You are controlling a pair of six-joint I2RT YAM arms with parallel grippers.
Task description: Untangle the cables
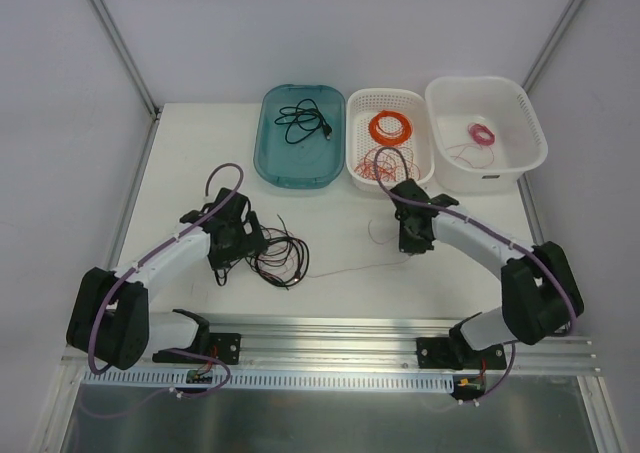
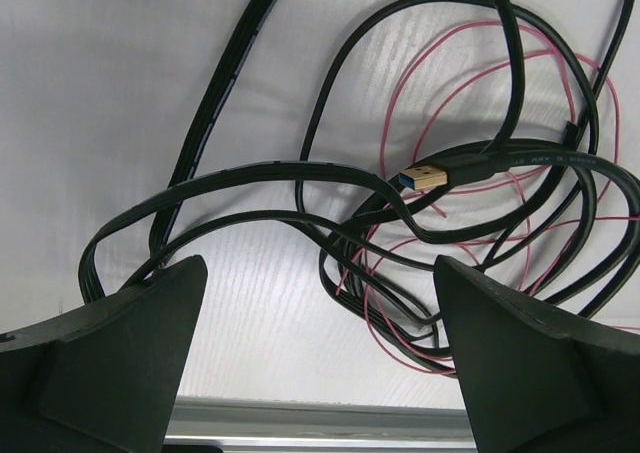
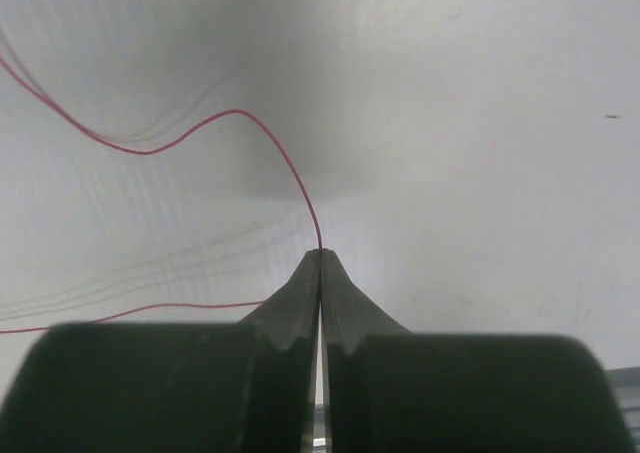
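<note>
White desk (image 1: 200,163) fills my overhead view, with the cables (image 1: 280,258) lying in a loose clump left of centre. My left pincer (image 2: 320,273) hangs over the clump, jaws spread wide and holding nothing. Below it a black cord (image 2: 520,155) with a gold USB plug (image 2: 425,178) loops through a pink wire (image 2: 400,83). My right pincer (image 3: 320,258) is pinched closed on a thin red wire (image 3: 235,111) that trails left across the desk.
</note>
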